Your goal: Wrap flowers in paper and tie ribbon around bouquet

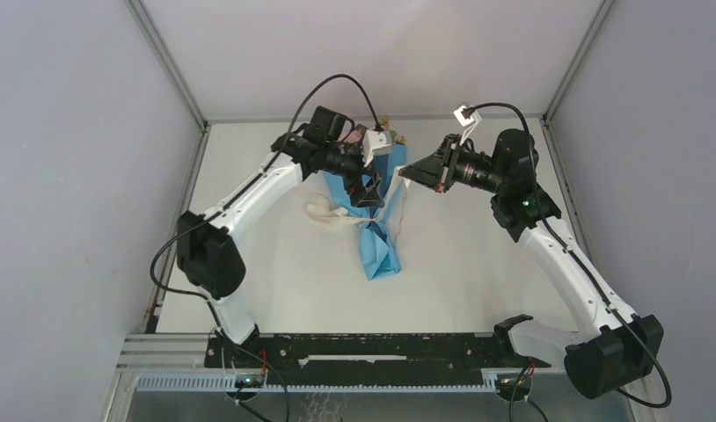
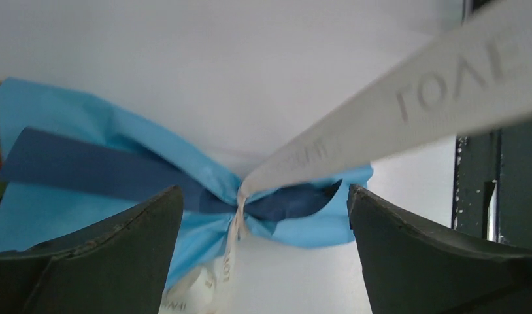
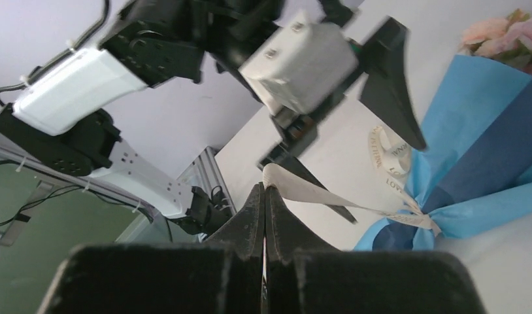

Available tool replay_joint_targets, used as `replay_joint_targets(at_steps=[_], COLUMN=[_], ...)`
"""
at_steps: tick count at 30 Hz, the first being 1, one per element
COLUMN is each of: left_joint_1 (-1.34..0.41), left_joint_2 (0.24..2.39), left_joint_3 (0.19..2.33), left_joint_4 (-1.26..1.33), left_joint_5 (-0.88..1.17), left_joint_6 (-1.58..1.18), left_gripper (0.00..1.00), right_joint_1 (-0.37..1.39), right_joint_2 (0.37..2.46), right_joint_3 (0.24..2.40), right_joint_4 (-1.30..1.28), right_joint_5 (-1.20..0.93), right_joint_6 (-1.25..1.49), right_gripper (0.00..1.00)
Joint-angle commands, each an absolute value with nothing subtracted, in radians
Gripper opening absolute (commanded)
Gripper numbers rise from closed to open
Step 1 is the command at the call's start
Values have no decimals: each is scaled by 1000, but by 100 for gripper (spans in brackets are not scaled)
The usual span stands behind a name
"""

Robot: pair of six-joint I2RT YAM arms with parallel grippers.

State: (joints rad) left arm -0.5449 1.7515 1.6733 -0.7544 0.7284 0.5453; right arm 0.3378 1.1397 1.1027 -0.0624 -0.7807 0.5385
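Note:
The bouquet [image 1: 383, 251] lies in the middle of the table, light-blue paper [image 2: 119, 131] with a navy strip [image 2: 87, 170], pinched at a waist. Pink flowers [image 3: 502, 33] stick out of its far end. The cream ribbon [image 2: 407, 111] is wound round that waist. One lettered strand runs taut up to my right gripper [image 3: 264, 186], which is shut on the ribbon's end [image 3: 315, 191] just right of the bouquet [image 1: 403, 174]. Loose ribbon loops [image 1: 328, 215] lie to the bouquet's left. My left gripper [image 2: 263, 190] hovers open over the tied waist, nothing between its fingers.
The white table [image 1: 275, 281] is walled by grey panels and aluminium posts. A black rail [image 1: 372, 347] with both arm bases runs along the near edge. The two wrists stand close together above the bouquet's far half.

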Motion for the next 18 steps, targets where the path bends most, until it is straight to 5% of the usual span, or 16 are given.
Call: replay_joint_targets(at_steps=[1, 4, 7, 8, 11, 12, 18], left_joint_1=[-596, -612, -611, -611, -610, -609, -568], left_joint_2=[1799, 1825, 1853, 1856, 1857, 1857, 1885], left_joint_3=[1752, 1762, 1789, 1791, 1786, 1784, 1772], left_joint_4=[-661, -622, -603, -603, -603, -600, -483], left_joint_5=[844, 845, 876, 894, 915, 896, 720], left_joint_6=[489, 450, 405, 397, 388, 383, 267], left_gripper=[100, 97, 79, 68, 8, 1, 0], right_joint_1=[347, 348, 348, 348, 348, 348, 508], right_joint_2=[1140, 1139, 1138, 1137, 1135, 1131, 1009], right_joint_3=[1134, 1121, 1114, 1112, 1108, 1108, 1033], right_joint_4=[19, 30, 10, 5, -78, -122, -368], right_joint_5=[-835, -845, -843, -840, -820, -792, -246], right_joint_6=[567, 574, 562, 555, 521, 499, 288], right_gripper=[0, 0, 0, 0, 0, 2, 46])
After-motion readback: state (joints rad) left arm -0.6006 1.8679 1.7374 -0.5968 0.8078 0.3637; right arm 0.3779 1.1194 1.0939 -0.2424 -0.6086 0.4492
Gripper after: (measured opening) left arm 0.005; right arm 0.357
